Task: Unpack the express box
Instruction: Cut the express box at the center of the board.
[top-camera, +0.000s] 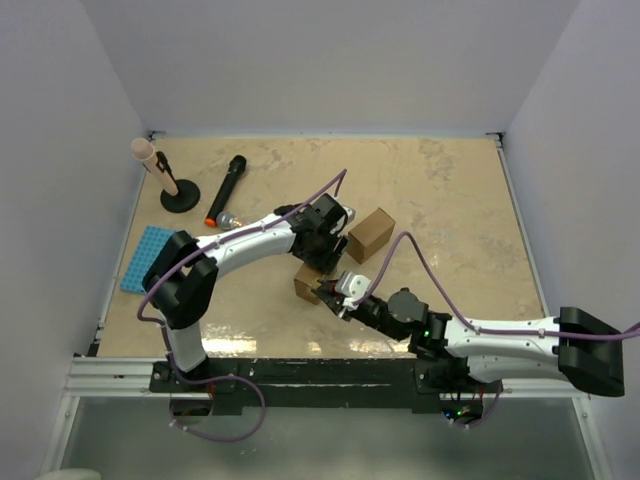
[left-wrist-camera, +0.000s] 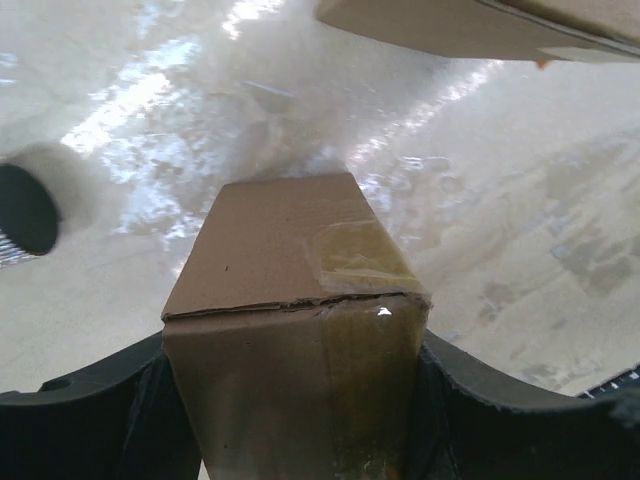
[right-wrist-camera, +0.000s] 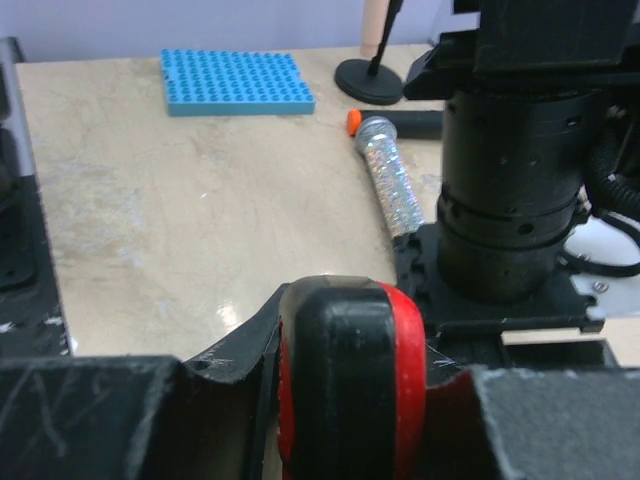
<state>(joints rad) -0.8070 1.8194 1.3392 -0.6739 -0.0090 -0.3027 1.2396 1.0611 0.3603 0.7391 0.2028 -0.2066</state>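
The express box (left-wrist-camera: 290, 300) is a small brown cardboard carton sealed with clear tape along its top seam. My left gripper (left-wrist-camera: 295, 410) is shut on its sides, a black finger (left-wrist-camera: 80, 420) pressed to each flank. From above, the box (top-camera: 304, 283) shows just below the left gripper (top-camera: 322, 245). My right gripper (top-camera: 332, 292) sits at the box's right edge, shut on a red and black tool (right-wrist-camera: 350, 350) that fills the gap of the right gripper (right-wrist-camera: 350, 420). The tool's tip is hidden.
A second cardboard box (top-camera: 370, 235) lies just right of the left gripper and shows as a second box (left-wrist-camera: 470, 25) at the top of the left wrist view. At the back left are a black microphone (top-camera: 228, 188) with an orange end, a microphone with a glitter handle, a stand (top-camera: 172, 185) and a blue studded plate (top-camera: 147, 258).
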